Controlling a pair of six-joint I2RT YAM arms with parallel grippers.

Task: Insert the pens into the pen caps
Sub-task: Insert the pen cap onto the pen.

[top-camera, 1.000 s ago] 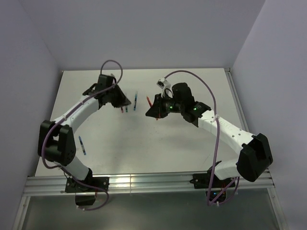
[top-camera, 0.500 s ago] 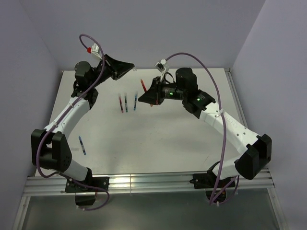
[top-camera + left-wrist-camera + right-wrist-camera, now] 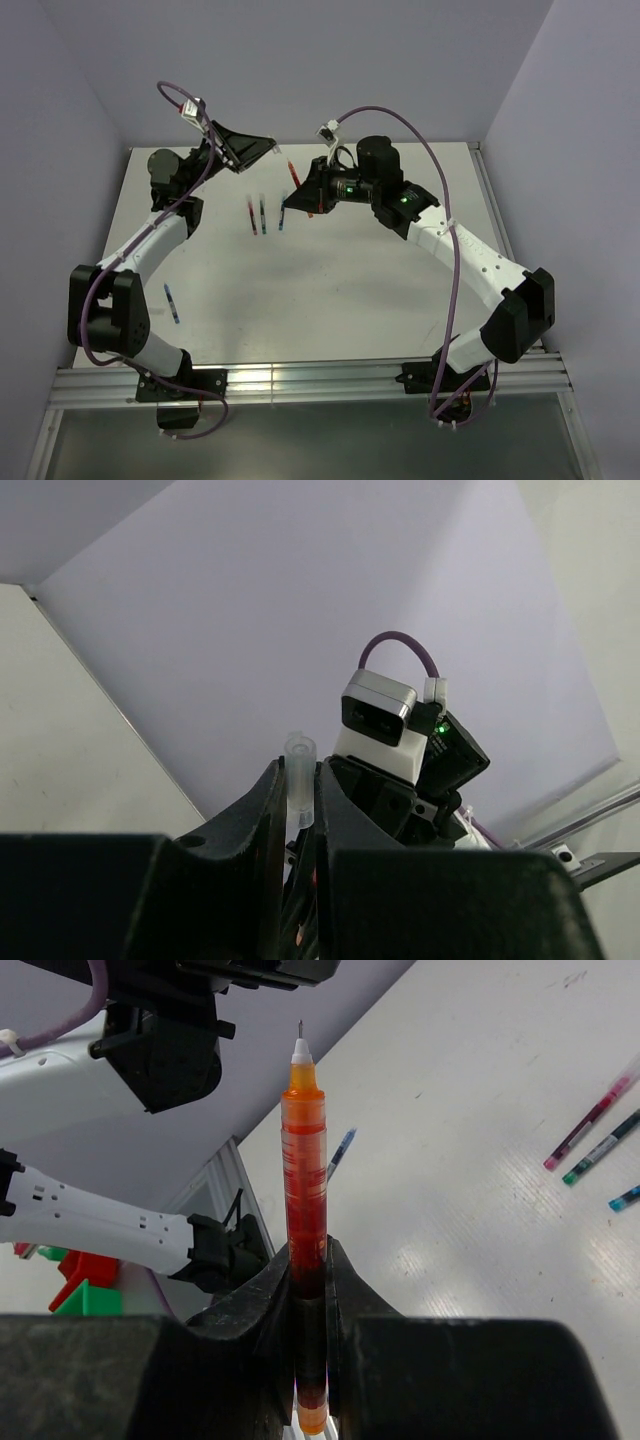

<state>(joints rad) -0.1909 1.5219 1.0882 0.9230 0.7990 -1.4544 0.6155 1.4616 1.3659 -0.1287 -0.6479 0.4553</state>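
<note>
Pinching clear pen cap [image 3: 300, 765] in left gripper [image 3: 298, 815], red pen [image 3: 303, 1160] in right gripper [image 3: 310, 1300]. Line up pen tip with cap mouth on one axis; push slowly, straight.

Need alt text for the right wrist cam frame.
The right claw grips a red-orange pen upright, its fine bare tip at the top of the frame. Behind it, the left arm sits at left, and a pink pen, green pen and blue pen lie on the white table at right.
</note>
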